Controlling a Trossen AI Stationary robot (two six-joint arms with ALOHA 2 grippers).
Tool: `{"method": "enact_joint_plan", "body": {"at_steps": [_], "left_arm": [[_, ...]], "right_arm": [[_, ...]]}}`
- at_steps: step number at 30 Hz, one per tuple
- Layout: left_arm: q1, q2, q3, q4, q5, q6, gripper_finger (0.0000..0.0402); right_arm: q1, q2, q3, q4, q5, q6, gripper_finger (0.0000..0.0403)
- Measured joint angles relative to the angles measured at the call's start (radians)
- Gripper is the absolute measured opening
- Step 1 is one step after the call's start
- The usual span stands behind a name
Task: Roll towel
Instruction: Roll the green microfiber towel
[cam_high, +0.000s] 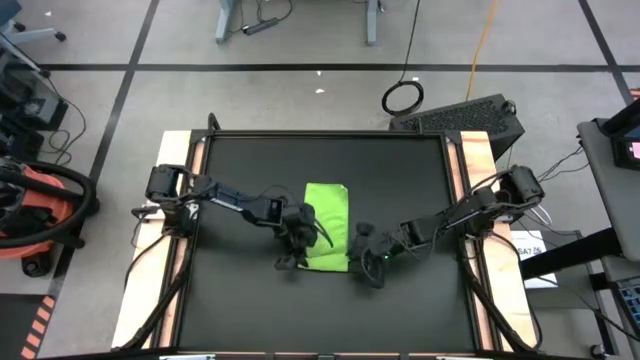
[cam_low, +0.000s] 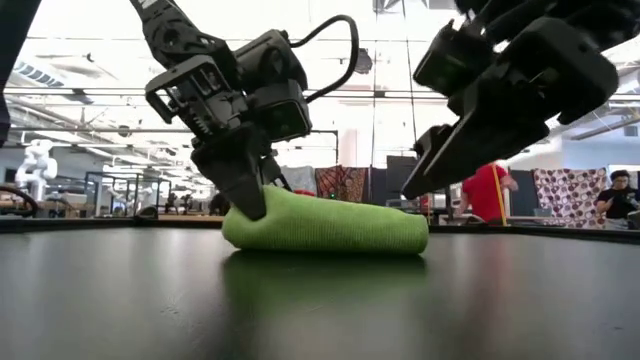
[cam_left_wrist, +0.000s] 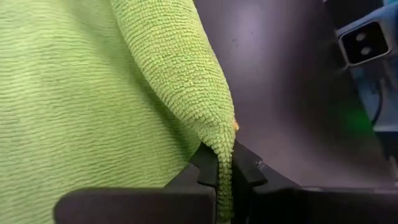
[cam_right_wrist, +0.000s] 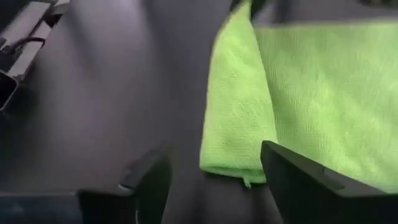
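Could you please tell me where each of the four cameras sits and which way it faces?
High view: overhead, straight down; both arms flank the towel.
Low view: table height, facing the room; left gripper pinches the towel, right gripper hangs open.
Left wrist view: fingers clamp a fold.
Right wrist view: open fingers before the towel's edge.
All four share the towel.

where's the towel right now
In the high view the towel lies mid-mat on the black table mat, between the arms: the left gripper pinches its near-left edge, the open right gripper hovers beside it.
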Motion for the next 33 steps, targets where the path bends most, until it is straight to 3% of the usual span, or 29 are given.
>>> {"method": "enact_joint_plan", "body": {"at_steps": [7, 11, 20, 33], "left_arm": [[0.044, 0.015, 0.0, 0.005, 0.078, -0.02, 0.0007], [0.052, 0.061, 0.001, 0.003, 0.125, -0.049, 0.0007], [0.055, 0.087, 0.007, 0.024, 0.144, -0.075, 0.0007], [0.081, 0.089, 0.009, 0.027, 0.188, -0.094, 0.0006]], "right_arm": [[0.078, 0.0, 0.002, 0.014, 0.233, -0.02, 0.0215], [0.084, 0.01, 0.002, 0.035, 0.262, -0.025, 0.0226], [0.097, 0.069, 0.003, 0.089, 0.264, -0.029, 0.0301], [0.113, 0.082, 0.003, 0.107, 0.342, -0.063, 0.0237]]}}
